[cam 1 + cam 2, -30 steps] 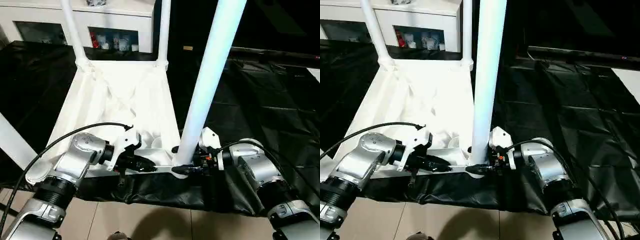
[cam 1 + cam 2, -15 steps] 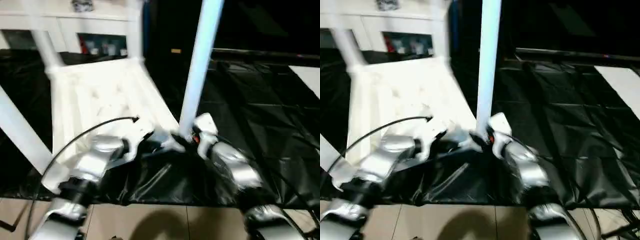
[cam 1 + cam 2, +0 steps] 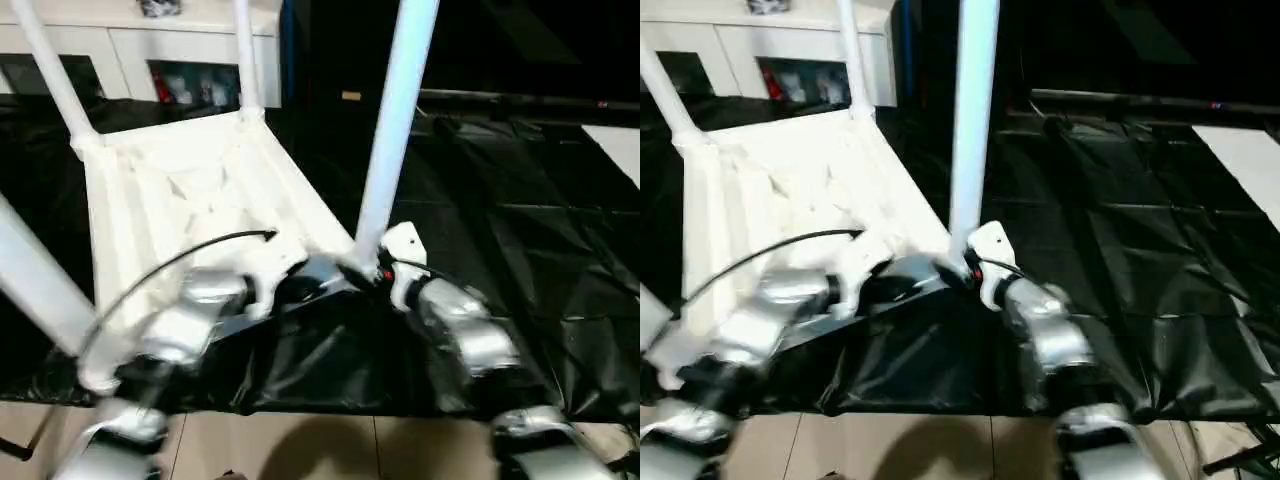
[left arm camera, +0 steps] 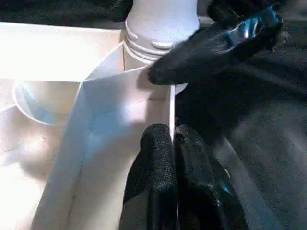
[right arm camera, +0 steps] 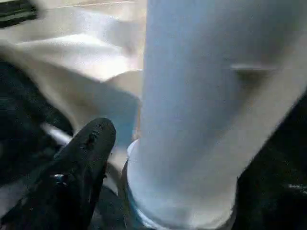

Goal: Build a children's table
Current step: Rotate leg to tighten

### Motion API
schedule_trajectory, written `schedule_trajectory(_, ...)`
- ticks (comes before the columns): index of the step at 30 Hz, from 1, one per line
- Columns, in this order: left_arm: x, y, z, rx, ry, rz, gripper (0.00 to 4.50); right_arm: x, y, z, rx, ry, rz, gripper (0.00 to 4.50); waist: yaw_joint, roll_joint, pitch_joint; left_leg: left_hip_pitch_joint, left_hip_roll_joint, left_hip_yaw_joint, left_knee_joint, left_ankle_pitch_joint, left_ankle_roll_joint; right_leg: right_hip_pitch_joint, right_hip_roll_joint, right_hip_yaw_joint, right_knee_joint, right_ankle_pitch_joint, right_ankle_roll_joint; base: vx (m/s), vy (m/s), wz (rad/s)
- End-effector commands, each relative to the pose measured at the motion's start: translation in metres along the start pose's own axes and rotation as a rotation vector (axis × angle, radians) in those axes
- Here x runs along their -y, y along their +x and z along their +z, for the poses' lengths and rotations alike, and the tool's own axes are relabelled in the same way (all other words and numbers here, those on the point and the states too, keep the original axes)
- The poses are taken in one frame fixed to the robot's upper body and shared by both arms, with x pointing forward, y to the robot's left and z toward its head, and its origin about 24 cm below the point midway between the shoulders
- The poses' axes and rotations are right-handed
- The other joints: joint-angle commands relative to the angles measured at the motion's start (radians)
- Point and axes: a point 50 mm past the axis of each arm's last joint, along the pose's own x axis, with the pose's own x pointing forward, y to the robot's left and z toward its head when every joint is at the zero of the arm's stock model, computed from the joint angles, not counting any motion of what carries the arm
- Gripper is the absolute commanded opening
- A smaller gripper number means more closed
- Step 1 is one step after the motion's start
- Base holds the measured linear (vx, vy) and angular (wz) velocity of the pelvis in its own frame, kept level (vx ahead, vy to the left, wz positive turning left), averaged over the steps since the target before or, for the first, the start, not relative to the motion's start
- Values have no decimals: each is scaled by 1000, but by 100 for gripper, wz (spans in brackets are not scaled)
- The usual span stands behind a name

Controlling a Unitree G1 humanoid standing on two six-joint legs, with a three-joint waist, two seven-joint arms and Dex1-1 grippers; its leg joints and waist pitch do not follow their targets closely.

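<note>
on the black-covered work table [image 3: 520, 230] lies the white table [image 3: 190, 200], upside down, underside ribs up, near the front edge. 4 legs rise from its corners: 2 at the far corners, 1 at the near left, and 1 leg [image 3: 392, 120] at the near right corner. behind stands a white cabinet [image 3: 150, 40]. left gripper [image 4: 173, 148], fingers pressed together, rests at the top's rim beside that near right socket. right gripper [image 3: 362, 272] sits at that leg's base; 1 black finger [image 5: 79, 163] shows beside the leg, and whether it pinches the leg i cannot tell.
</note>
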Motion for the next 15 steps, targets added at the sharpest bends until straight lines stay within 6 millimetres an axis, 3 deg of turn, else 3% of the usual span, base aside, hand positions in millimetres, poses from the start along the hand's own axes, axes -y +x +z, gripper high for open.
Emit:
schedule_trajectory(1, 12, 3, 13, 74, 55, -145, 0, -13, -3, -1, -8, -42, 203, 381, 3, 3, -61, 0, 20, -3, -54, -215, 60, 58, -45, 42, -66, -122, -220, 0, 0, 0)
schedule_trajectory(6, 12, -8, 9, 44, 72, -239, 0, -8, -23, -3, -43, -68, 386, 381, 15, 7, -57, 5, 25, 0, -54, -243, 59, 56, -42, 40, -66, -139, -241, 0, 0, 0)
schedule_trajectory(10, 10, -13, 6, 23, 72, -278, 0, -8, -31, -4, -75, -77, 499, 381, 22, 1, -56, 3, 26, 0, -54, -256, 55, 56, -45, 41, -68, -181, -232, 0, 0, 0)
schedule_trajectory(15, 8, -17, 5, 10, 65, -312, 0, -10, -31, -3, -83, -85, 563, 337, 28, -8, -55, 4, 25, -1, -55, -248, 44, 54, -48, 42, -70, -236, -211, 0, 0, 0)
